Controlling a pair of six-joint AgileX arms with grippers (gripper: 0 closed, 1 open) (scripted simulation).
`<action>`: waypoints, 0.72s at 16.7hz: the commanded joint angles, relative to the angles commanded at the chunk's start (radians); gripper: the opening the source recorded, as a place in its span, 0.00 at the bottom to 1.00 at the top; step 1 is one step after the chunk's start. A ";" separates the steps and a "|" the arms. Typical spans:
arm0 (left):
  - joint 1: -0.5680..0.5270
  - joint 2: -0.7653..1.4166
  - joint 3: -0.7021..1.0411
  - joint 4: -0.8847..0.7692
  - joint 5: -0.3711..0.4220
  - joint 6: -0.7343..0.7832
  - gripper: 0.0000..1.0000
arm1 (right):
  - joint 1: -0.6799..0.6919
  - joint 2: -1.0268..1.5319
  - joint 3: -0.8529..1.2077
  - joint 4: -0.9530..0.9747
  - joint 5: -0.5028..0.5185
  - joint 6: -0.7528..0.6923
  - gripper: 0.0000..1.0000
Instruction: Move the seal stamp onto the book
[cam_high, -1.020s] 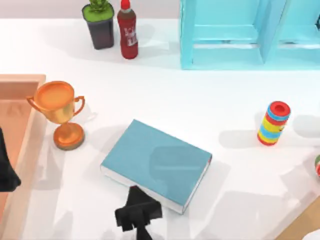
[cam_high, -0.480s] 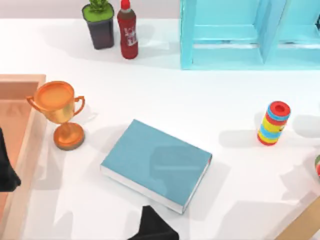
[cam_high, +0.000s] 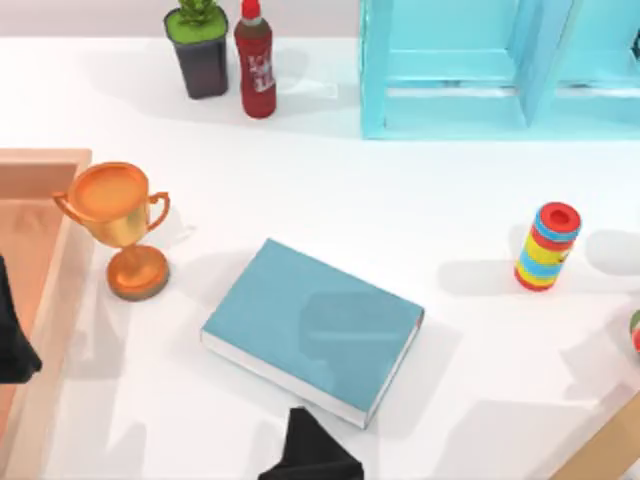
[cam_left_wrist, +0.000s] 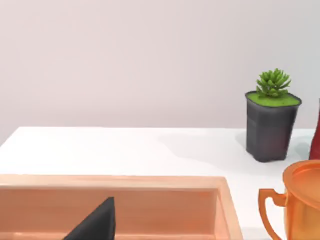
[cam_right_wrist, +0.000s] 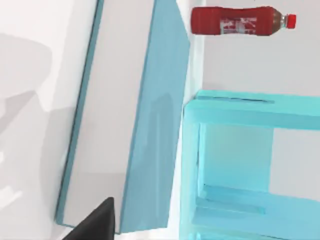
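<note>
The book (cam_high: 310, 325) lies flat near the middle of the table, with a teal-blue cover and white page edges. In the right wrist view the book (cam_right_wrist: 150, 125) shows edge-on, cover and pages both visible. The seal stamp is out of view. My right gripper (cam_high: 305, 455) is a black shape at the table's front edge, just off the book's near corner and apart from it. My left gripper (cam_high: 10, 340) hangs at the far left over the wooden tray.
A gold trophy (cam_high: 120, 225) stands left of the book beside the wooden tray (cam_high: 45, 300). At the back are a potted plant (cam_high: 200, 50), a red bottle (cam_high: 256, 60) and a light-blue shelf unit (cam_high: 480, 70). A rainbow-striped cylinder (cam_high: 547, 246) stands at the right.
My right gripper has drawn back from the book's near edge toward the front of the table. The book and the left arm have not moved.
</note>
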 joint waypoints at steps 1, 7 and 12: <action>0.000 0.000 0.000 0.000 0.000 0.000 1.00 | -0.010 -0.010 -0.005 0.002 -0.007 0.002 1.00; 0.000 0.000 0.000 0.000 0.000 0.000 1.00 | -0.247 -0.260 -0.144 0.053 -0.178 0.044 1.00; 0.000 0.000 0.000 0.000 0.000 0.000 1.00 | -0.619 -0.730 -0.362 0.133 -0.463 0.093 1.00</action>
